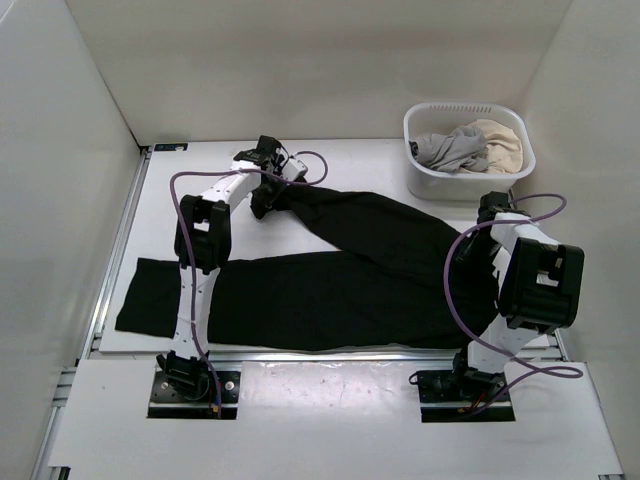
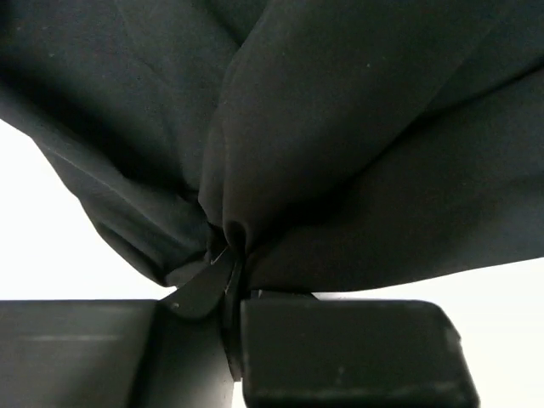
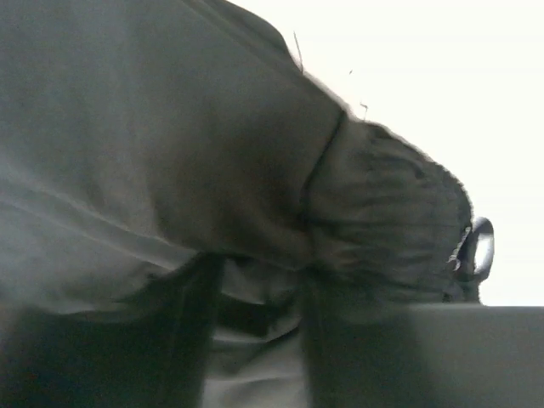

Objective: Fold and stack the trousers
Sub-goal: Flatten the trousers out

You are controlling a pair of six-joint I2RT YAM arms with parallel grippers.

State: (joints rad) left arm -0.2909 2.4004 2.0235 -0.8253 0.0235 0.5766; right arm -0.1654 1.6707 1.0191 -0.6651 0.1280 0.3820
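I'm clenching my left pincer (image 2: 228, 248) on a thin pinch of the trousers (image 1: 340, 280), risking slippage under drag; I cannot tell whether my right pincer (image 1: 492, 206) is gripping.

White table (image 1: 330, 165) fills the centre. Plain off-white panel walls enclose it at 9 o'clock (image 1: 50, 200), 12 o'clock (image 1: 320, 60) and 3 o'clock (image 1: 600, 150). An aluminium rail (image 1: 118, 250) runs along the 9 o'clock edge. A white board (image 1: 330, 420) lies at 6 o'clock. Lighting is even and diffuse, with soft shadows.
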